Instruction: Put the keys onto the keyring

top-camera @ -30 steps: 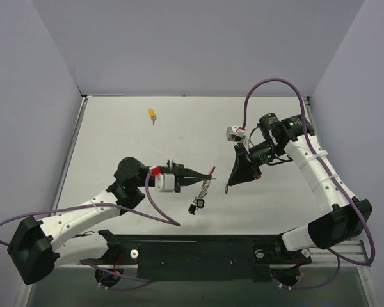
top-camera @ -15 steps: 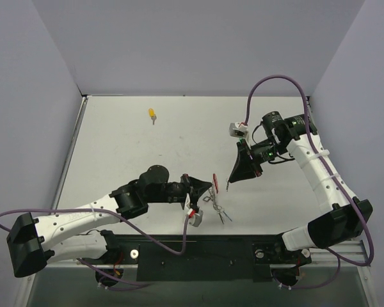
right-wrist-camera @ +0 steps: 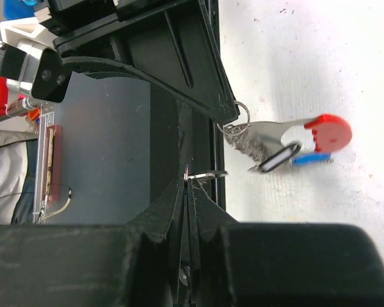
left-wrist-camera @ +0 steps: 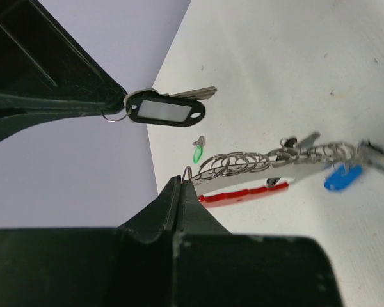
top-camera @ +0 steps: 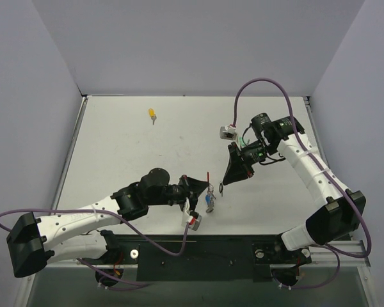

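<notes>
Low in the left wrist view, the left gripper (left-wrist-camera: 181, 185) pinches an end loop of the keyring (left-wrist-camera: 235, 164) so it hangs free, while at upper left the right gripper (left-wrist-camera: 117, 105), jaws pressed on the small ring of the black key (left-wrist-camera: 166, 110), offers it close by, apparently for threading.

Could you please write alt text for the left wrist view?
The left gripper pinches a keyring of linked wire loops with a red tag, held out over a white table. Facing it, the right gripper holds a black-tagged key by its small ring.
</notes>
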{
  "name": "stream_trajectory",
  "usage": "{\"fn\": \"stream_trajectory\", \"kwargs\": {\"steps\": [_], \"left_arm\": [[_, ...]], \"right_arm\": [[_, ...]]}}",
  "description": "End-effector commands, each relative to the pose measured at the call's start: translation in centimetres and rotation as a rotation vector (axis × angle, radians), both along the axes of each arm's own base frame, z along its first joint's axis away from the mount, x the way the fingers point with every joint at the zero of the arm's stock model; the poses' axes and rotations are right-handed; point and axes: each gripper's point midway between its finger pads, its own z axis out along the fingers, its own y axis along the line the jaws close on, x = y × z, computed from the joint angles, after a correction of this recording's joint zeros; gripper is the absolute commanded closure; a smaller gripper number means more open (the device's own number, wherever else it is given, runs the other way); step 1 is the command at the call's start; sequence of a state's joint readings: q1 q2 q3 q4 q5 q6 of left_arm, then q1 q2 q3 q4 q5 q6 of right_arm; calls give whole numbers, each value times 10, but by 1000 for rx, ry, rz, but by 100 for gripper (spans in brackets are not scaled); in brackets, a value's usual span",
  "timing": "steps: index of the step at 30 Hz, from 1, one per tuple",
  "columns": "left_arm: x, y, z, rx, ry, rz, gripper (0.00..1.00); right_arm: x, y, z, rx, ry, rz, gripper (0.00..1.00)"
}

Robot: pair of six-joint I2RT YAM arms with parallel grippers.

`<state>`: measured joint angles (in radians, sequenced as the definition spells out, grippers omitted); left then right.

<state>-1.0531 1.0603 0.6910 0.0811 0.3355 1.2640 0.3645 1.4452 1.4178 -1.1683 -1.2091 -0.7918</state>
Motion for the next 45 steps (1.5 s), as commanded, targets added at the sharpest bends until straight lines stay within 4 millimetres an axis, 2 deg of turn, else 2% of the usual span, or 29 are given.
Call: {"fn": "stream_trajectory", "kwargs": {"steps": [1, 13, 24, 27, 28, 29, 32, 33, 34, 35, 43, 44, 45], "left_arm": [[0, -2, 30, -90, -74, -15, 100], [-5, -4, 37, -123, -55, -33, 100], [-9, -6, 42, -181, 0, -38, 100], [-8, -4, 43, -217, 45, -17, 100], [-6, -3, 48, -243, 46, -13, 100], [-6, -2, 45, -253, 92, -6, 100], [-2, 3, 59, -362, 149, 1, 100], [2, 6, 57, -376, 167, 17, 100], [2, 7, 66, -424, 183, 16, 100], [5, 10, 64, -436, 198, 22, 100], [0, 31, 104, -666, 259, -21, 100], [0, 33, 102, -676, 284, -21, 100], [-1, 39, 110, -704, 276, -27, 100]], "right_arm": [[-3, 5, -9, -23, 47, 16, 100], [0, 8, -25, -78, 68, 33, 100], [0, 7, -26, -89, 54, 34, 100], [6, 1, -27, -101, 38, 9, 100], [8, -3, -27, -107, 29, -1, 100], [13, -9, -29, -120, 23, -25, 100], [22, -23, -31, -144, -16, -67, 100], [26, -32, -33, -166, -27, -90, 100], [30, -41, -34, -180, -51, -109, 100], [30, -46, -36, -191, -61, -115, 100], [29, -103, -57, -352, -150, -238, 100], [29, -114, -64, -397, -151, -255, 100], [24, -119, -70, -421, -146, -255, 100]]}}
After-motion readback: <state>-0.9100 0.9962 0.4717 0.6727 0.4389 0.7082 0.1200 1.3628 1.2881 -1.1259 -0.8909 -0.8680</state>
